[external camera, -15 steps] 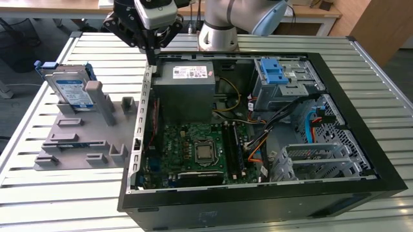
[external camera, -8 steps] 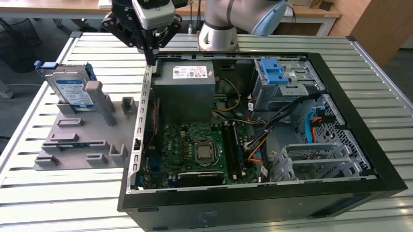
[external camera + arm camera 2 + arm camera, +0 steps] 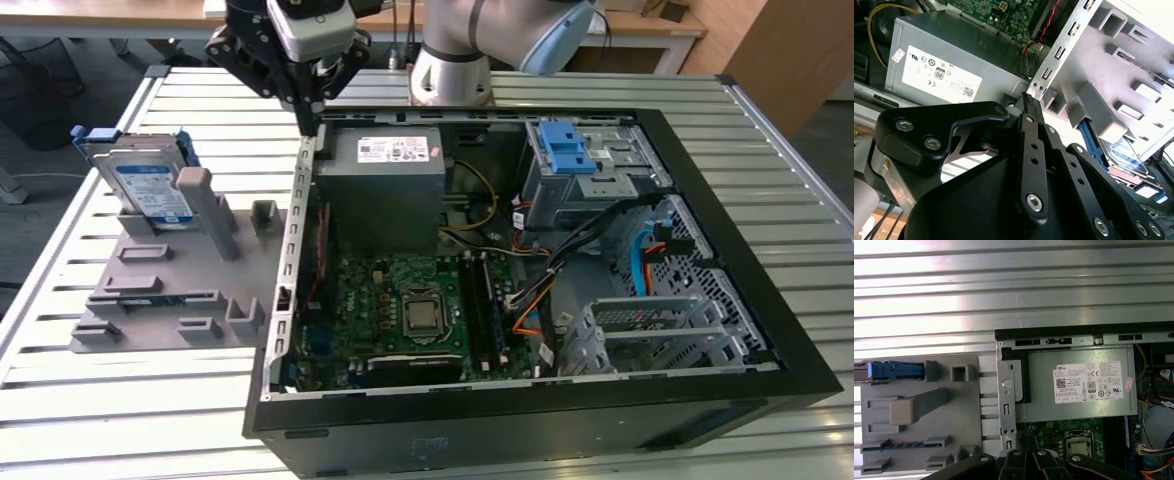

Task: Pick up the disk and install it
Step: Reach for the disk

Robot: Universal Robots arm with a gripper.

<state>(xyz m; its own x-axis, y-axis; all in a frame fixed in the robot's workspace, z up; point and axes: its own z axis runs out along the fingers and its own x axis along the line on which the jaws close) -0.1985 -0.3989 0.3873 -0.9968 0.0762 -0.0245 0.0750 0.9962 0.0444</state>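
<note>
The disk [image 3: 147, 185] is a silver drive with a blue-and-white label and blue side rails. It stands upright on edge in a grey slotted holder [image 3: 160, 300] on the exterior view's left, outside the computer case. The first wrist view shows it edge-on as a blue rail [image 3: 890, 371]; in the second wrist view it [image 3: 1126, 156] lies beyond the holder. My gripper [image 3: 308, 126] hangs above the case's back left corner, apart from the disk and toward the exterior view's right of it. Its black fingers [image 3: 1027, 107] are shut together with nothing between them.
The open computer case [image 3: 747, 250] holds a grey power supply [image 3: 387, 185] with a white sticker, a motherboard [image 3: 414, 310], a blue-latched metal drive bay [image 3: 581, 150] at the back and a metal cage [image 3: 654, 335] at the front right. All of it rests on a slatted metal table [image 3: 107, 400].
</note>
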